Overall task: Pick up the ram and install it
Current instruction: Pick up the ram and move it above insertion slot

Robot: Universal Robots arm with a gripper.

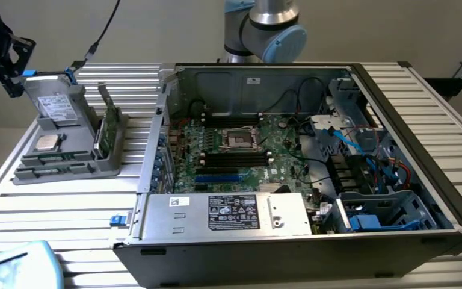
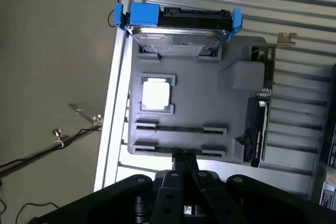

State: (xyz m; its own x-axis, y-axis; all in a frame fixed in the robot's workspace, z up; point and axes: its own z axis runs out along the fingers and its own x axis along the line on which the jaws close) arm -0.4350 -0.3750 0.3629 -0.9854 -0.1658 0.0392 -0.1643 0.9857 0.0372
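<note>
Two ram sticks stand on edge in the long slots of a grey holder. One ram stick sits beside the other; in the exterior view they are thin strips at the holder's near end. My black gripper hangs above the holder with its fingers pressed together and nothing between them, its tips over the outer ram slot. In the exterior view the gripper is high at the left, over the holder's near end. Black memory slots lie on the motherboard inside the open computer case.
The holder also carries a grey drive in blue brackets, a square silver processor chip and an upright green expansion card. The case walls, a power supply and loose cables crowd the motherboard. The table edge runs beside the holder.
</note>
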